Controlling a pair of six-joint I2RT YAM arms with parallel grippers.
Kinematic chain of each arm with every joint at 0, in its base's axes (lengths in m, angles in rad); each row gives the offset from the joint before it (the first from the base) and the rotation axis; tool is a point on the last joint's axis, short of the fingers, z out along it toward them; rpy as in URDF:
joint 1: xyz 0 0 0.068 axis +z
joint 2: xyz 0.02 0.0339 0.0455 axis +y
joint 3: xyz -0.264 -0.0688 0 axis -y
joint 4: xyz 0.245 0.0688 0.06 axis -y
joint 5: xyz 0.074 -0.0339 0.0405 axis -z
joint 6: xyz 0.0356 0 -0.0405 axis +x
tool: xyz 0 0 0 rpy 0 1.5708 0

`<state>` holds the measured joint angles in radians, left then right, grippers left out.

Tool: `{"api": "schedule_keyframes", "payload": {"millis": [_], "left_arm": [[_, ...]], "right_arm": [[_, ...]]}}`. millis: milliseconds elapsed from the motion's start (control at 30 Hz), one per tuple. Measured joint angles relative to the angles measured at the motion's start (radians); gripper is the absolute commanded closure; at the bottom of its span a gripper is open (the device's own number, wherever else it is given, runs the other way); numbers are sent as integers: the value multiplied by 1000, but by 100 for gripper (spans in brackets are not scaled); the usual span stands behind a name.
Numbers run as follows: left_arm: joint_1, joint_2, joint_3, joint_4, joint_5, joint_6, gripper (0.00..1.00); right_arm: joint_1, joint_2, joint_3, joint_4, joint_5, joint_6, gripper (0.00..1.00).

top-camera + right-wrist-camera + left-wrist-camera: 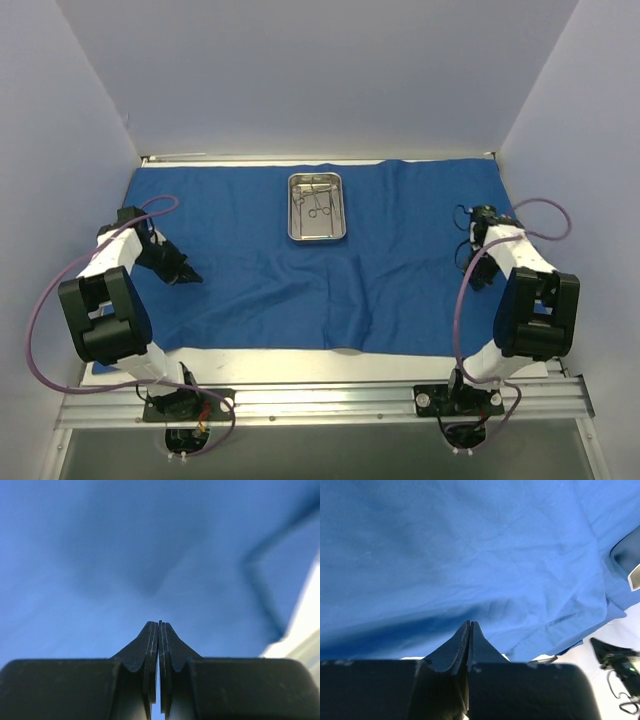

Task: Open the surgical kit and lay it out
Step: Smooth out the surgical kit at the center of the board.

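Note:
The surgical kit lies unwrapped. Its deep-blue drape (pixel 260 270) is spread flat over the table, with soft wrinkles. A shiny steel tray (pixel 340 232) rests on the drape at the middle back, and thin silver ring-handled instruments (pixel 315 201) lie inside it. My left gripper (pixel 192 276) hovers low over the drape's left part, shut and empty; in the left wrist view the left gripper (pixel 470 623) points across the cloth (pixel 470 555), and a raised fold of the drape (pixel 634 575) shows at the right edge. My right gripper (pixel 479 284) sits over the drape's right part, also shut on nothing, and in its wrist view the right gripper (pixel 159 623) has only the blue cloth (pixel 125 555) ahead.
A white table strip (pixel 300 362) shows along the drape's near edge, in front of the metal rail (pixel 320 402) that holds both arm bases. Pale walls enclose the table on three sides. Black hardware with cables (pixel 620 667) shows at the lower right of the left wrist view.

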<state>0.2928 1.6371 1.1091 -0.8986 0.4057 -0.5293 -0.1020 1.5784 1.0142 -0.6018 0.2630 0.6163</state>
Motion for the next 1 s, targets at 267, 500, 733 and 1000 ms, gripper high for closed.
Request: {"api": "schedule_keyframes", "payload": {"millis": [267,500,733,1000], "left_arm": [[0,83,0,33,-5,-14,98],[15,175,1,72,-5,-17,98],[44,245,6,72,11,-32,98],[113,252,17,58,-3,-48,98]], "right_arm": [[-206,45,-36,-11,143,-13,100],[-203,175,-35,4,182,-12,100],[-244,259,14,-103,290,66,100],[-330,340,27,-238,385,174,100]]}}
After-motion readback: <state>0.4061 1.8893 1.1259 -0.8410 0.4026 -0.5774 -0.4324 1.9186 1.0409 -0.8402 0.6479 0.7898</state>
